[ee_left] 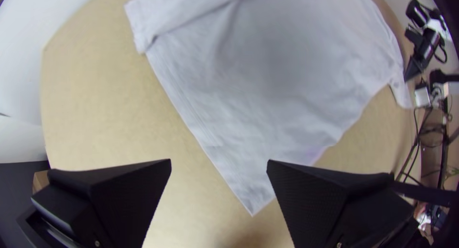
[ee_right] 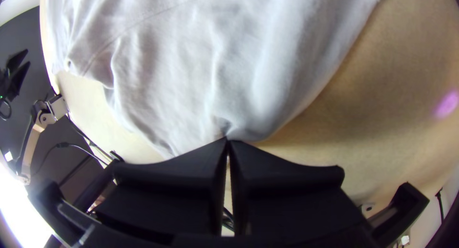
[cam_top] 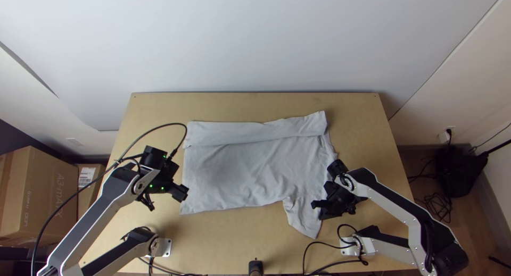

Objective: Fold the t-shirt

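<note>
Matt, softly creased cloth for the t-shirt; smooth, matt wood for the table under it; cardboard for the box left of it

Beyond the shirt, tabletop lies open (until the wall).

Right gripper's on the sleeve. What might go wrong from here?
The right gripper pinches just an edge of the sleeve, so it could slip free. With the left gripper open and holding nothing, a one-sided pull may skew the t-shirt and disturb the far folded band.
</note>
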`<state>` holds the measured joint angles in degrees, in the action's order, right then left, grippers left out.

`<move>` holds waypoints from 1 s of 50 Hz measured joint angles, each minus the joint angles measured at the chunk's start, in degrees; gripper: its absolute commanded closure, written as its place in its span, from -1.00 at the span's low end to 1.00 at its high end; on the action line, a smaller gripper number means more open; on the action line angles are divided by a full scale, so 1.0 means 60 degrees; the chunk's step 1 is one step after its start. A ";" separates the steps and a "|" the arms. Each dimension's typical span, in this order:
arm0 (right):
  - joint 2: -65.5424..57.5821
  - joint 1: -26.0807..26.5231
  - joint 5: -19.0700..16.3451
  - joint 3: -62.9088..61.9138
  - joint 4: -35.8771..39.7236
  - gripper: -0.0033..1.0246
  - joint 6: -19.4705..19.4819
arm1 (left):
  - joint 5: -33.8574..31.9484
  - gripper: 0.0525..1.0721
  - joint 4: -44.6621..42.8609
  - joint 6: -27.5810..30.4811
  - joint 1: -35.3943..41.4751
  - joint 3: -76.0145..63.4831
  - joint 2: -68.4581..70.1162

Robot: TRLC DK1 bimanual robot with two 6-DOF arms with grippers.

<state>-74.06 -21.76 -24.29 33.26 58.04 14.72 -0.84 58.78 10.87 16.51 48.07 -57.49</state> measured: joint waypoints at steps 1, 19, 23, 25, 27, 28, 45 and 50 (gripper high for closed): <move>0.0011 0.0000 0.0007 0.0000 0.0000 0.95 0.0000 | 0.0000 -0.89 0.0127 0.0029 0.0051 -0.0029 -0.0015; 0.0157 -0.0069 0.0051 0.0000 0.0007 0.95 0.0004 | 0.1009 -0.76 0.1330 0.0109 0.1515 -0.0987 -0.0554; 0.0178 -0.0138 0.0073 0.0000 0.0007 0.95 0.0004 | 0.1009 -0.76 0.1304 0.0004 0.1701 -0.0987 -0.0973; 0.0178 -0.0178 0.0076 0.0000 0.0004 0.95 0.0004 | 0.1009 -0.76 0.1300 -0.0066 0.1763 -0.0987 -0.1264; 0.0178 -0.0186 0.0076 0.0000 0.0007 0.95 0.0007 | 0.1005 -0.76 0.1300 -0.0142 0.1832 -0.0987 -0.1614; 0.0178 -0.0186 0.0080 0.0000 0.0007 0.95 0.0007 | 0.1009 -0.76 0.1297 -0.0178 0.1861 -0.0987 -0.1796; 0.0273 -0.0186 0.0091 0.0036 0.0044 0.95 0.0007 | 0.0572 -0.47 0.0994 -0.0379 0.2131 -0.0699 -0.3581; 0.0313 -0.0186 0.0117 0.0036 0.0047 0.95 0.0007 | 0.0390 0.05 0.0918 -0.0379 0.2131 -0.0539 -0.3643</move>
<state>-72.18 -22.87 -23.59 33.47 58.33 14.76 1.50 64.29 8.60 29.30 44.84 -79.35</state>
